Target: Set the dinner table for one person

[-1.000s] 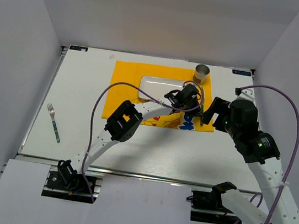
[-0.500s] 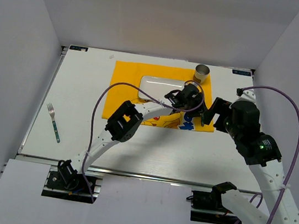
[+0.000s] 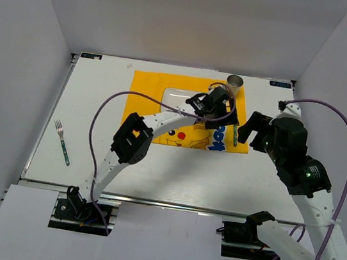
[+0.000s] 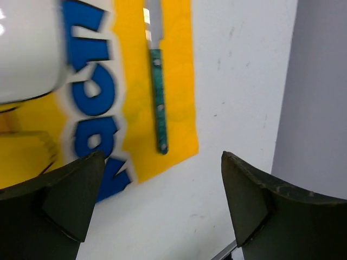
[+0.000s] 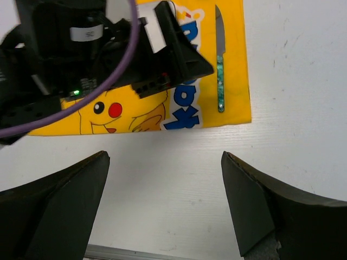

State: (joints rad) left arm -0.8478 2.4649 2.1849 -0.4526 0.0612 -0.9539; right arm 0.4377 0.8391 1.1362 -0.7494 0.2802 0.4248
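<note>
The dinner table (image 3: 174, 169) fills the floor of the scene, a broad white board that looks stiff and heavy. It is a surface to set things on, not something to grasp. Near its left edge lies a fork (image 3: 63, 143), light and thin, probably best pinched across its green handle. Further back, the right gripper (image 5: 164, 157) hangs with its fingers apart and empty, just beside the yellow placemat (image 3: 140, 102). A knife (image 4: 158, 97) lies on the mat's right strip, and the left gripper (image 4: 161, 157) hovers over it, fingers wide, holding nothing. Beyond sit a white plate (image 3: 181, 96) and a metal cup (image 3: 235, 84).
</note>
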